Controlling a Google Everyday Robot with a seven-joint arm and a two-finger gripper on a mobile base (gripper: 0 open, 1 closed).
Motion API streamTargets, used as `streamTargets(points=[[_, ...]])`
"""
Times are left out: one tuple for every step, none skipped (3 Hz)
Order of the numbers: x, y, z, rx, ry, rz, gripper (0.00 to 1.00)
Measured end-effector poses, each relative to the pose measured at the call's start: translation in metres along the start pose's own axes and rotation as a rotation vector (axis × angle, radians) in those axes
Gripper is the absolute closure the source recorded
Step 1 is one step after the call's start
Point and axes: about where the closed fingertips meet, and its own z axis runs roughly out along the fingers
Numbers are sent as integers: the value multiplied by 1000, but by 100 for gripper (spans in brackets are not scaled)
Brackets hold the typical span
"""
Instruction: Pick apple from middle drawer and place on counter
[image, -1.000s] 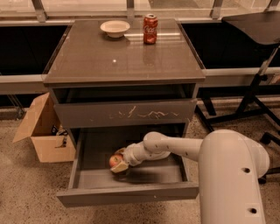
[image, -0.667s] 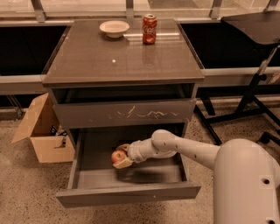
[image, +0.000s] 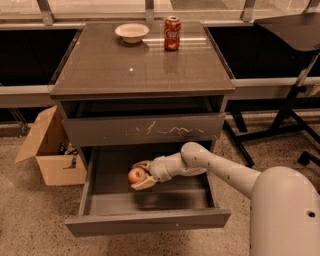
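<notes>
Gripper inside dim, shadowed middle drawer

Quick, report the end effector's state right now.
The end effector: closed, holding the apple, inside the open middle drawer.

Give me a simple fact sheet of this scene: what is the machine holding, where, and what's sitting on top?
gripper: inside the open middle drawer, fingers closed on the apple
apple: red, not yet on the counter
counter: bowl and Coca-Cola can near the back edge
upper drawer: shut, scratched front
beside the cabinet: open cardboard box on the floor
</notes>
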Motion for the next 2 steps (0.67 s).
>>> streamTargets(points=[[0,0,0,0,0,0,100],[-27,27,-18,-30,23,-70,100]])
